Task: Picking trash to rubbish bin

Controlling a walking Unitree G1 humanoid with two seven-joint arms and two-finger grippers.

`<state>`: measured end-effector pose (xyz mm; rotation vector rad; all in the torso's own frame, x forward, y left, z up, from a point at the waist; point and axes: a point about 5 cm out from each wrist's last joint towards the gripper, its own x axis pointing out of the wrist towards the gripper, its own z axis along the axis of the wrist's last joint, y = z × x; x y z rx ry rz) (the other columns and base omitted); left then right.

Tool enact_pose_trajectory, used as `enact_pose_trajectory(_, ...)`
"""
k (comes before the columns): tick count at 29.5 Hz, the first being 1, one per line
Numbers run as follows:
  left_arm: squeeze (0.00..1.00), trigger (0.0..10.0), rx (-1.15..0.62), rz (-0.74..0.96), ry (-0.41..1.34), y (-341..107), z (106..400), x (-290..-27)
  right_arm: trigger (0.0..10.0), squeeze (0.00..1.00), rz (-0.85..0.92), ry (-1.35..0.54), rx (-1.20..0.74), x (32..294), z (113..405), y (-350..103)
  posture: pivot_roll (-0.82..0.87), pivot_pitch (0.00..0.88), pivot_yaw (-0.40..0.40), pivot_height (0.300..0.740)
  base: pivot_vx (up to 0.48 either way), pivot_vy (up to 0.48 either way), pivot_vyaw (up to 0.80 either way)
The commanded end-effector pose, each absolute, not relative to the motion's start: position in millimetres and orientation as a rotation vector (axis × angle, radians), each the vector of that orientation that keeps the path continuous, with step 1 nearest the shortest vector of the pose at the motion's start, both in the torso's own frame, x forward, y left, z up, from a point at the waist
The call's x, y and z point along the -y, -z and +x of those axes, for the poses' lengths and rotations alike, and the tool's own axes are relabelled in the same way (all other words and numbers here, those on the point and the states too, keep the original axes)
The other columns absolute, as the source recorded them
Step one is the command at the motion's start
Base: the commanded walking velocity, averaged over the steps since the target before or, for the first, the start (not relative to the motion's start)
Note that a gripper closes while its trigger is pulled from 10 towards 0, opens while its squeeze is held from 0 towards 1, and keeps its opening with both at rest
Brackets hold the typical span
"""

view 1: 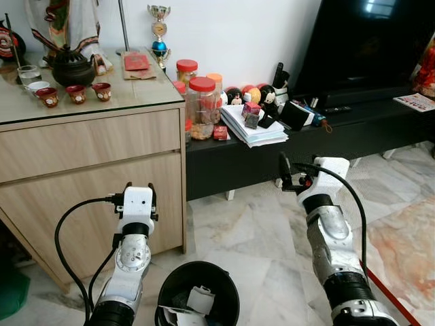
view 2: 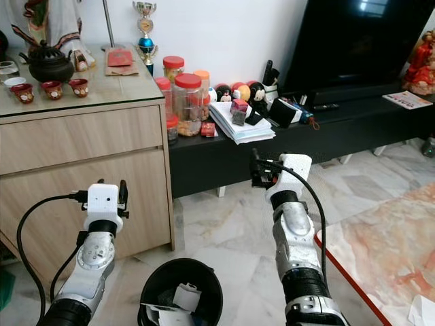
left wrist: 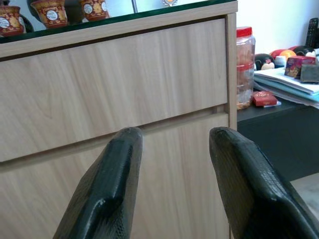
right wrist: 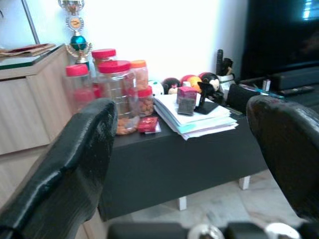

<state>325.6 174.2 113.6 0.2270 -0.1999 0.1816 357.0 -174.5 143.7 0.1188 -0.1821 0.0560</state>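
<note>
Rubbish bin (view 1: 198, 293): black, round, standing on the marble floor (view 1: 265, 231) at the bottom centre of the left eye frame, between the two arms. Crumpled white paper (view 1: 200, 299) lies inside it.

Left gripper (view 1: 136, 189): raised at lower left of the frame, just in front of the wooden cabinet (view 1: 95, 170), above and left of the bin. In the left wrist view its two black fingers (left wrist: 107, 189) stand apart with nothing between them, pointing at the cabinet's drawer fronts.

Right gripper (view 1: 284, 171): held at centre right of the frame, over the floor, facing the low black TV bench (view 1: 340, 132). In the right wrist view its fingers (right wrist: 65, 169) are spread wide and hold nothing.

Cabinet top, upper left of the frame: glass surface carrying a dark teapot (view 1: 72, 68), small red cups (view 1: 76, 93), a red packet (view 1: 136, 62) and a trophy (view 1: 159, 34).

Bench, centre of the frame: several red-lidded plastic jars (view 1: 202, 107) with snacks stand just beside the cabinet; a small red packet (view 1: 220, 133) lies next to them. A stack of white papers (view 1: 253, 129) sits right of the jars, with a small box (view 1: 251, 113) on top and round figurines (view 1: 255, 93) behind.

Television (view 1: 367, 44): large dark screen at upper right, on the bench.

A red-edged mat (view 1: 404, 251) shows at lower right
</note>
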Motion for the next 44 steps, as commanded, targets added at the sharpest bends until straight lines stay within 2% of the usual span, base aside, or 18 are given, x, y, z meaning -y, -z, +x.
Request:
enact_pose_trajectory(1, 0.0, 10.0, 0.183, 0.218, -0.173, -111.9, 326.2, -173.8, 10.0, 0.0, 0.118, -0.044, 0.186, 177.6, 356.2, -146.5, -0.1, 0.026, -0.103, 0.74, 0.0, 0.0, 0.0)
enact_pose_trajectory(16, 0.0, 10.0, 0.138, 0.212, -0.178, -96.9, 318.9, -174.2, 10.0, 0.0, 0.108, -0.036, 0.12, 178.3, 351.0, -126.4, -0.09, 0.017, -0.103, 0.74, 0.0, 0.0, 0.0)
enact_pose_trajectory(44, 0.0, 10.0, 0.151, 0.196, -0.162, -95.7, 315.8, -164.4, 10.0, 0.0, 0.115, -0.07, 0.129, 170.6, 352.5, -129.4, -0.08, 0.0, -0.112, 0.74, 0.0, 0.0, 0.0)
